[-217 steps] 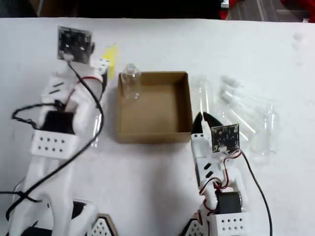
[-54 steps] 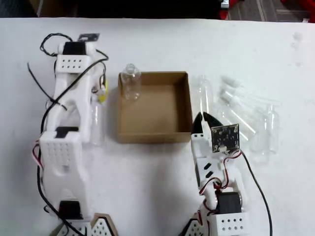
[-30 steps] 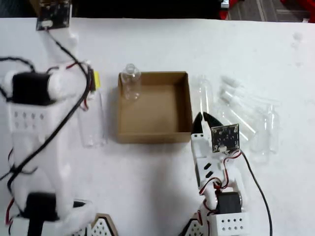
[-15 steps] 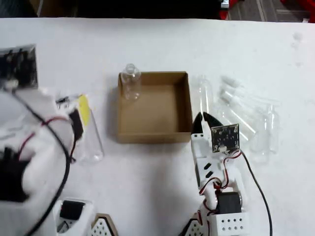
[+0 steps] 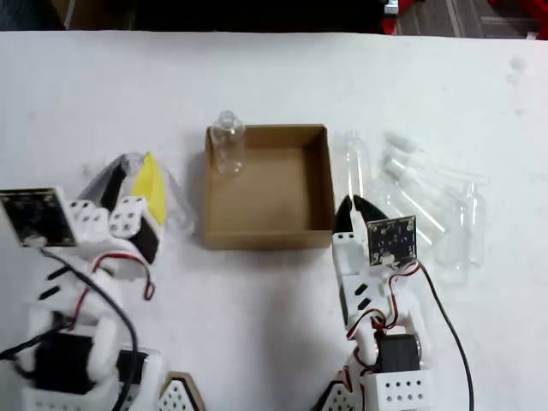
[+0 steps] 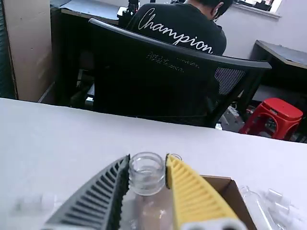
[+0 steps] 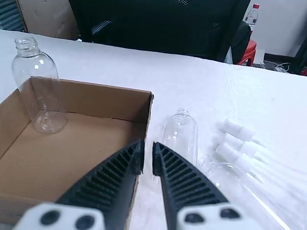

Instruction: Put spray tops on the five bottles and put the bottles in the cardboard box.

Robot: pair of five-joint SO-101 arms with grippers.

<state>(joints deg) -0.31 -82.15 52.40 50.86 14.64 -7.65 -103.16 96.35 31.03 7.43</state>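
Both arms [image 5: 355, 274] are white with black servos and red-black cables. The left hand [image 6: 147, 160] has grey and yellow ribbed fingers, the right hand [image 7: 147, 146] black ones.

Left gripper [image 5: 130, 167] clamps a clear bottle [image 5: 175, 204] beside the cardboard box [image 5: 268, 233], where a second bottle [image 5: 228, 141] stands in a far corner.

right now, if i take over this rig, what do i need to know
Left pincer: shut on the neck of a clear plastic bottle with no top, left of the open brown cardboard box.
Right pincer: jaws almost together, empty, at the box's near right corner.
One uncapped clear bottle stands in the box's far left corner. More clear bottles and the white spray tops lie on the white table right of the box.
Done: no top fitted yet.
Left: top every bottle, then box them.
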